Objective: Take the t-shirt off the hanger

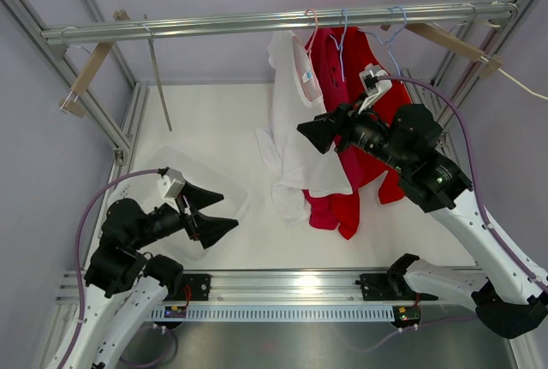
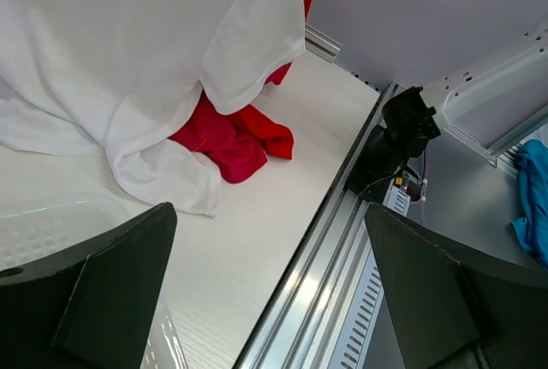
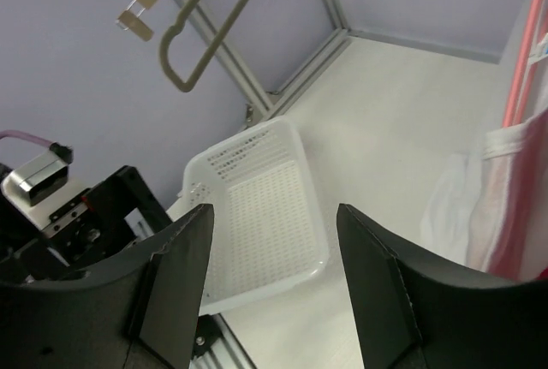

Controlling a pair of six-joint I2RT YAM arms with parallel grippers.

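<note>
The white t-shirt (image 1: 295, 108) hangs on a thin pink hanger (image 1: 312, 20) beside a red t-shirt (image 1: 344, 74). Its blue neck tag (image 1: 306, 74) is too small to read. The left fingers (image 1: 211, 199) and right fingers (image 1: 315, 133) are open, holding nothing

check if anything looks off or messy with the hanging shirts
The white t-shirt and the red t-shirt hang from the rail, but their lower ends lie crumpled together on the table instead of hanging free. Nothing else stands out.
</note>
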